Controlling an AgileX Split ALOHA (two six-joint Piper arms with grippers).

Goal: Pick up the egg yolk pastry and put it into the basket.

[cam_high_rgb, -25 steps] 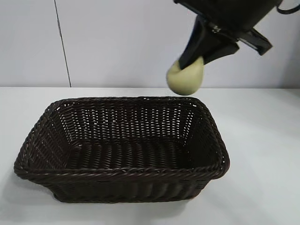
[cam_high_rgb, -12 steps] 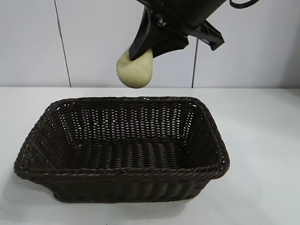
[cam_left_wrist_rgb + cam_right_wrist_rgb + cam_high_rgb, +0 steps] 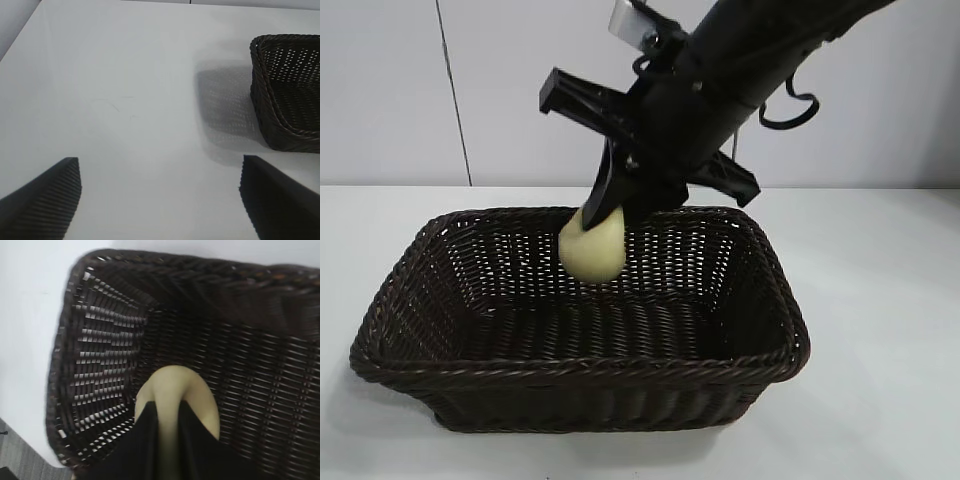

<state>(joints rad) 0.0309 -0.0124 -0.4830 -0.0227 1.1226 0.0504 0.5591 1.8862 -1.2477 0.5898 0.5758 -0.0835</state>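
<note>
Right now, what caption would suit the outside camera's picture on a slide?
The right claw lowers the egg yolk pastry it grips into the dark wicker basket.

Now lower and further toward 9 o'clock in the exterior view: right gripper (image 3: 603, 215), down from above the basket's (image 3: 772, 262) 1 o'clock corner to inside its rim. Pastry (image 3: 592, 247) carried along, pinched between the fingers, no longer seen against the wall but against the far weave, hanging above the floor. Wrist not rolled, crossbar still slanting across the arm.
</note>
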